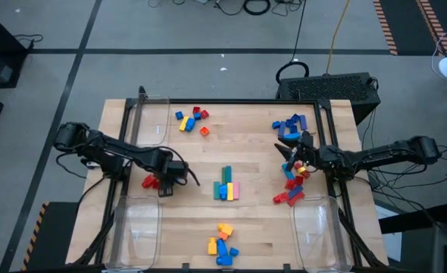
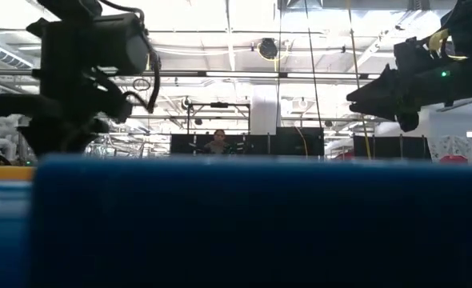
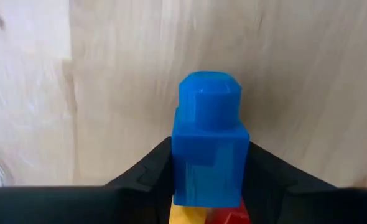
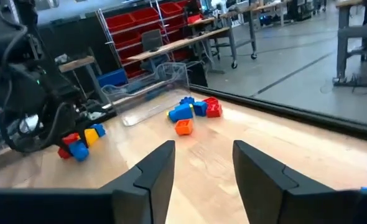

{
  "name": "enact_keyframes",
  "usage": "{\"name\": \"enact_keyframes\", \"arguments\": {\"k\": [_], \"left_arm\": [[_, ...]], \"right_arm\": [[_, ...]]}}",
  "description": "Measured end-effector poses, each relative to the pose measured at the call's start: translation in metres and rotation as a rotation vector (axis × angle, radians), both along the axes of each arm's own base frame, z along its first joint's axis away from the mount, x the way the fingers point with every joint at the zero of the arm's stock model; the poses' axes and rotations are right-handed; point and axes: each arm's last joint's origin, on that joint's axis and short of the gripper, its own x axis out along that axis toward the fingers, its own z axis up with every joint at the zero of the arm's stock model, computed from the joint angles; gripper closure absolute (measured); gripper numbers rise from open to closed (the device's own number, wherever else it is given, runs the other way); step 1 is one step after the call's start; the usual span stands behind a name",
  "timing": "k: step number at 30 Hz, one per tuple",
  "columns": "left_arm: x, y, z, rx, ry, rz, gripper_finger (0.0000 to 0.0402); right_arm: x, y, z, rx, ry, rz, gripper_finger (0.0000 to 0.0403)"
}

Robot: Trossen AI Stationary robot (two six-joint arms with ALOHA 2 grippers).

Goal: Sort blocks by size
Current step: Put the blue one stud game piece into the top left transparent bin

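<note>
Left wrist view shows the left hand [image 3: 208,186] pinching a blue brick [image 3: 209,149] between its two dark fingers [image 3: 147,171]; the brick is glossy moulded plastic, a squared body with one round stud on top, and slivers of a yellow brick [image 3: 188,215] and a red brick [image 3: 228,216] peek out right under it. Beyond the fingertips lies the worktop [image 3: 308,81], pale wood with long, soft grain. From the high view this hand [image 1: 165,177] sits at the left edge of the worktop, with a small red brick [image 1: 149,181] touching it on its outer side and a clear plastic bin [image 1: 136,227] just beside it.

Right wrist view shows the right hand [image 4: 203,163] with its fingers spread and nothing between them, held above bare wood. Ahead of it lies a loose cluster of blue, red and orange bricks [image 4: 193,112], chunky with rounded studs, and a transparent bin [image 4: 151,90] behind them. In the high view this hand [image 1: 298,154] hangs over a scatter of red and blue bricks [image 1: 290,186], with a blue pile [image 1: 289,125] just past it. A neat row of long green, yellow, blue and pink bars [image 1: 226,186] lies between the two hands, well apart from both. No writing can be read on any piece
</note>
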Motion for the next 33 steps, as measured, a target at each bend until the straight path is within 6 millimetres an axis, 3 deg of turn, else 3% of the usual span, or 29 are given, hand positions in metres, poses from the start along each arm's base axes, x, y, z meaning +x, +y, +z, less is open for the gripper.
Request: {"name": "enact_keyframes", "arguments": {"k": [6,10,15,23,33], "left_arm": [[0.014,0.003,0.018,0.124,-0.089,0.041,0.0257],[0.019,0.006,0.034,0.132,-0.125,0.139,0.0257],[0.018,0.009,0.061,0.189,-0.103,0.222,0.0257],[-0.010,0.021,0.095,0.334,-0.132,0.360,0.0256],[-0.047,0.080,0.121,0.400,-0.197,0.650,0.0256]], "right_arm": [[0.001,0.002,-0.006,-0.106,0.118,0.064,0.0262],[0.001,0.001,-0.004,0.010,0.031,0.030,0.0262],[0.002,0.004,-0.002,0.090,-0.021,0.115,0.0262],[0.002,0.016,-0.002,0.141,-0.037,0.201,0.0262],[0.002,0.017,0.003,-0.003,-0.026,0.179,0.0262]]}}
